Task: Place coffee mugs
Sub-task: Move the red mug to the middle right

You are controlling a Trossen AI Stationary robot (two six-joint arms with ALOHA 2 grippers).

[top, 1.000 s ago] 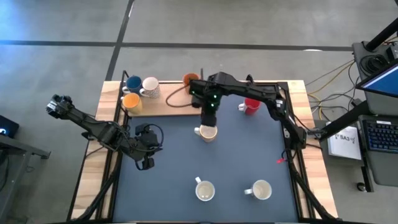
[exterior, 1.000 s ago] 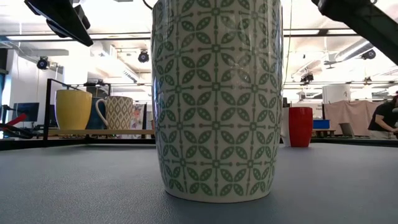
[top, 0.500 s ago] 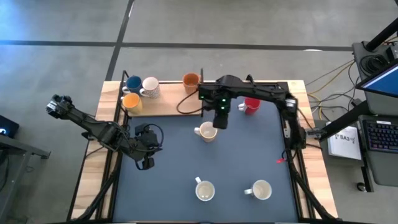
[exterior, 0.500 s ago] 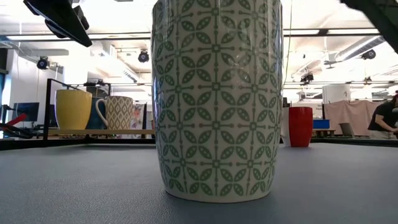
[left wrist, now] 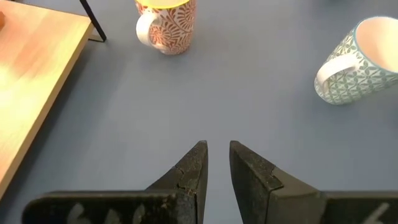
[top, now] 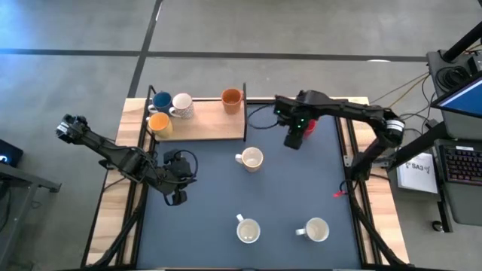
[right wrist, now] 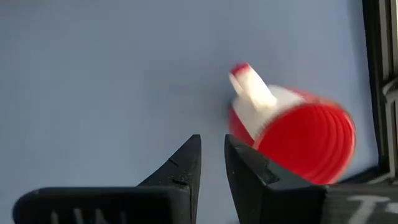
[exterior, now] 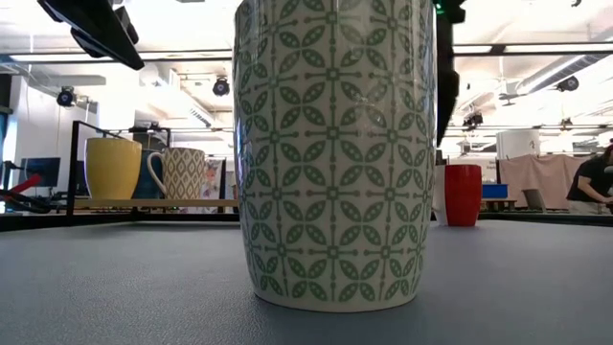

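Note:
My right gripper (top: 292,141) (right wrist: 211,149) hovers part open just beside the red mug (top: 307,126) (right wrist: 298,134), which stands on the blue mat near the table's far right; its white handle (right wrist: 250,92) points toward the table's left. A white mug (top: 251,159) stands on its base mid-mat. Two more white mugs (top: 248,229) (top: 316,229) stand near the near edge. Blue (top: 162,100), white (top: 181,104) and two orange mugs (top: 159,123) (top: 231,98) sit on the wooden tray (top: 203,128). My left gripper (top: 178,196) (left wrist: 216,152) waits part open over the mat's left part.
The wooden tray has a black wire frame (top: 245,113) along its edges at the far left. A green-patterned mug (exterior: 335,153) fills the low view. Cables (top: 226,124) trail beside the tray. Bare mat (top: 301,188) lies between the middle mug and the near ones.
My right gripper has moved lower and away from the white mug in the middle of the mat and swung toward the table's right and far side, ending beside the red mug. The white mug stays standing where it was.

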